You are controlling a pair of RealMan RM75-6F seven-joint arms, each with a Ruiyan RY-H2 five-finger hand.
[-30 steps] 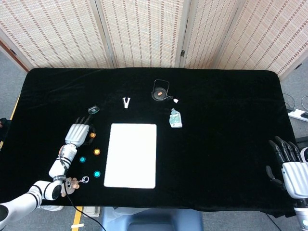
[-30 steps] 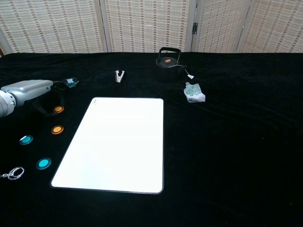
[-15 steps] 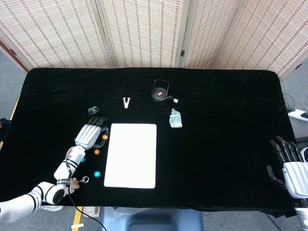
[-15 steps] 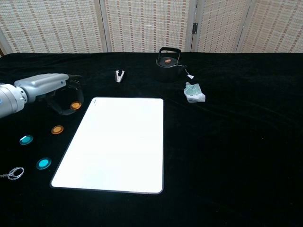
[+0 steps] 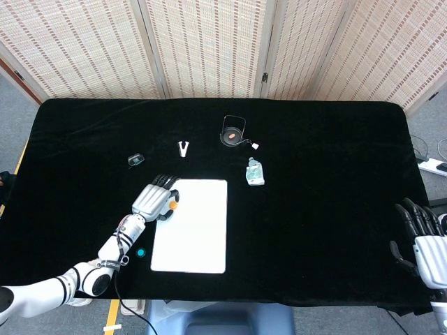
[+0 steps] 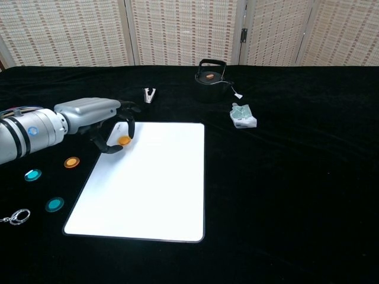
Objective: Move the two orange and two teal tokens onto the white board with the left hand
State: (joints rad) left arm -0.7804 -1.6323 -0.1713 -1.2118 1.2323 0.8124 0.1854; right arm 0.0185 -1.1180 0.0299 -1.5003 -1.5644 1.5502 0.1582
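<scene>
Left hand (image 6: 98, 118) sits over the upper-left corner of the white board (image 6: 154, 189), fingers curled around an orange token (image 6: 124, 141) — held between thumb and fingers, just above the board's surface. Second orange token (image 6: 71, 162) lies on the black cloth left of the board; two teal tokens (image 6: 32, 175) (image 6: 54, 205) sit further left and nearer the front edge, well apart from the hand. Right hand (image 5: 427, 246) hovers by the table's far right edge — fingers spread, holding nothing.
</scene>
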